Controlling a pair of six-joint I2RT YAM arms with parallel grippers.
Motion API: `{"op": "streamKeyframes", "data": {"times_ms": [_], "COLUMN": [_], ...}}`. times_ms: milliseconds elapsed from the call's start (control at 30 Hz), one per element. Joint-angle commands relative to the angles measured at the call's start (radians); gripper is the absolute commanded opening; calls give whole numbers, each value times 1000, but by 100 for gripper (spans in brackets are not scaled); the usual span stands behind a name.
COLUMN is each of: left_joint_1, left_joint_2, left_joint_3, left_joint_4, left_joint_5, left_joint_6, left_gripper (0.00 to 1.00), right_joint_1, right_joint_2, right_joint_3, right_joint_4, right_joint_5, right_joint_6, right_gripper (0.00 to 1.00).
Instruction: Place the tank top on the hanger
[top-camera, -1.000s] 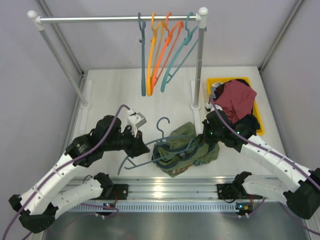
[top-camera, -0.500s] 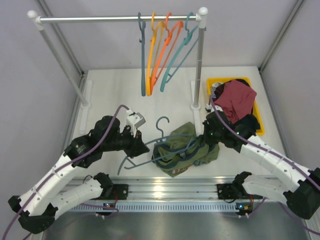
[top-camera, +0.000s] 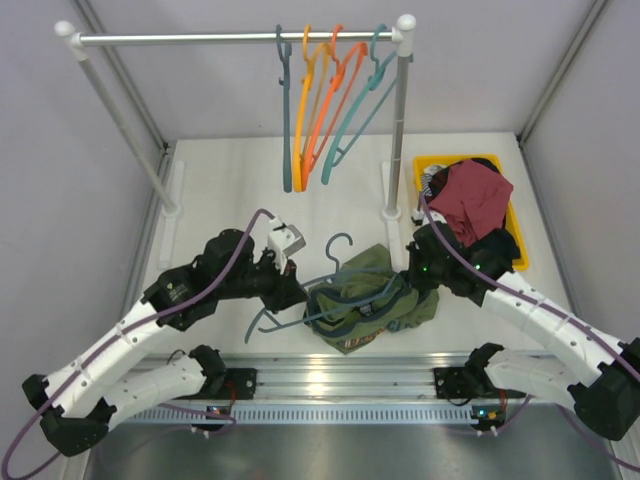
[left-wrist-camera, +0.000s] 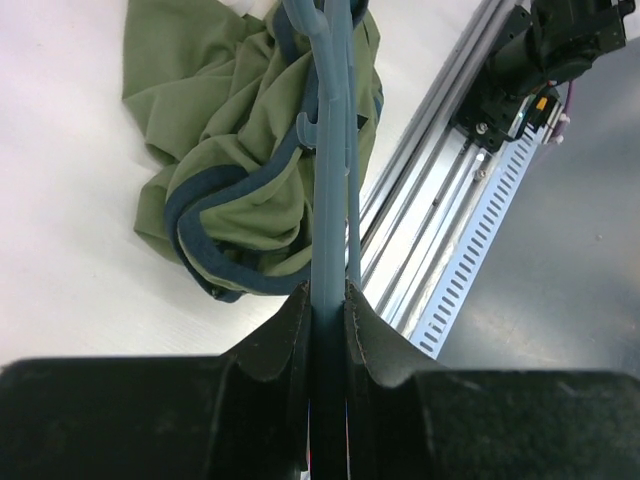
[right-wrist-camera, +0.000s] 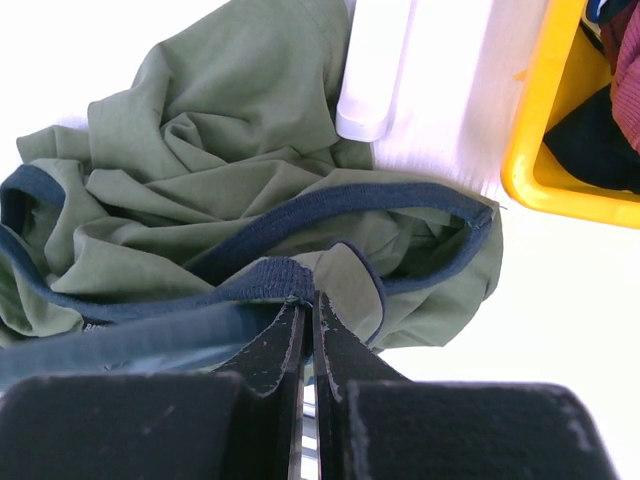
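The olive-green tank top (top-camera: 372, 298) lies crumpled near the table's front edge, dark teal trim showing. The slate-teal hanger (top-camera: 322, 283) lies across it, hook (top-camera: 338, 245) pointing away. My left gripper (top-camera: 296, 290) is shut on the hanger's left arm; in the left wrist view the bar (left-wrist-camera: 332, 190) runs out from the jaws over the top (left-wrist-camera: 230, 190). My right gripper (top-camera: 408, 276) is shut on the top's teal trim at its right side; the right wrist view shows the strap (right-wrist-camera: 275, 280) pinched between the jaws and the top (right-wrist-camera: 230, 130) bunched beyond.
A rail (top-camera: 240, 38) at the back holds orange hangers (top-camera: 322, 95) and lighter teal ones (top-camera: 355, 115). Its right post (top-camera: 398, 120) stands behind the top. A yellow bin (top-camera: 516, 240) with a maroon garment (top-camera: 470, 195) sits at the right. An aluminium rail (top-camera: 340, 375) edges the front.
My left gripper has moved right with the hanger, pushing it further across the tank top. The right gripper has stayed on the top's right side.
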Motion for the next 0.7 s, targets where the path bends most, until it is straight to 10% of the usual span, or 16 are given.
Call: {"op": "streamKeyframes", "data": {"times_ms": [0, 667], "left_joint_1": [-51, -183], "left_joint_2": [3, 4], "left_joint_3": [-15, -146], "left_joint_4": [118, 399], "left_joint_5": [-39, -205], "left_joint_6": [34, 140], "left_gripper": [0, 0], "right_joint_1": [-2, 35], "right_joint_2": [-23, -31], "right_joint_3": [74, 220], "right_joint_4": [-25, -97], "right_joint_5": [-1, -14], "right_joint_6": [-14, -17], "right_gripper": [0, 0]}}
